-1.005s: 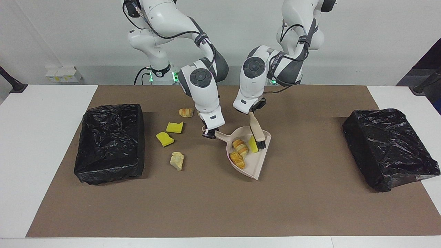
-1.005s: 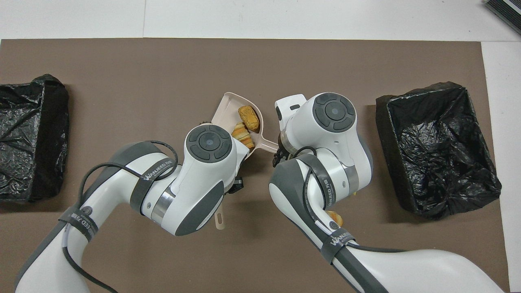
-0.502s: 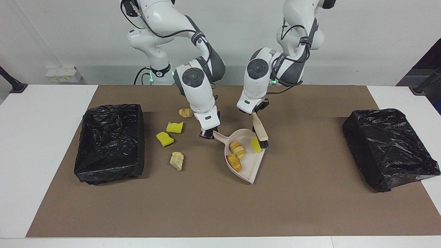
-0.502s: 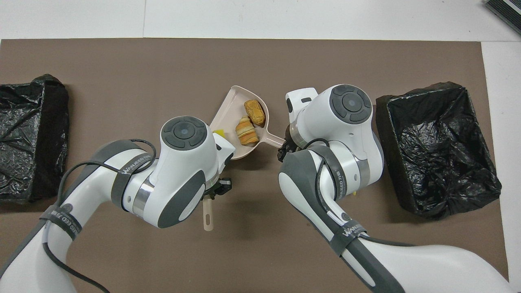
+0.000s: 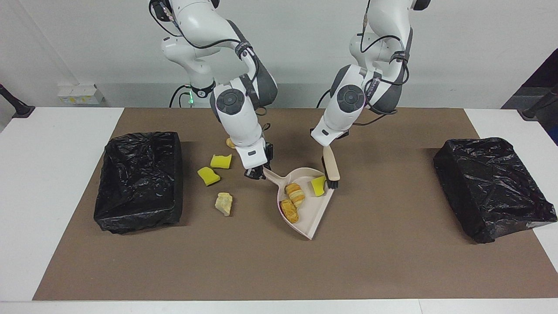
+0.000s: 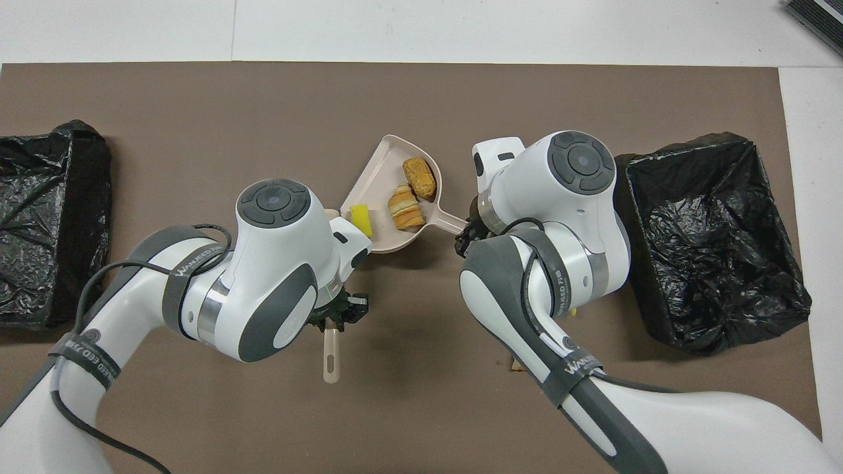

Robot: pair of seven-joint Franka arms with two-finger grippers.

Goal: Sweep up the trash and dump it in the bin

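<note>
My right gripper (image 5: 256,173) is shut on the handle of the beige dustpan (image 5: 310,216), which sits mid-mat with its mouth pointing toward the left arm's end. In the pan lie two orange-brown bread lumps (image 5: 293,192) and a yellow sponge chunk (image 5: 318,186). My left gripper (image 5: 328,147) is shut on the brush (image 5: 330,165), whose black bristles stand at the pan's edge beside the sponge. Loose trash lies on the mat toward the right arm's end: two yellow sponges (image 5: 221,161), a beige lump (image 5: 224,203) and a bread lump (image 5: 228,142) partly hidden by the right arm. From overhead the dustpan (image 6: 379,178) shows between both arms.
A bin lined with a black bag (image 5: 139,179) stands at the right arm's end of the brown mat, close to the loose scraps. Another black-bagged bin (image 5: 492,187) stands at the left arm's end. White table borders the mat (image 5: 392,261).
The right gripper has dragged the dustpan and its load a little toward the right arm's end and away from the robots. The left arm with the brush has shifted toward its own end.
</note>
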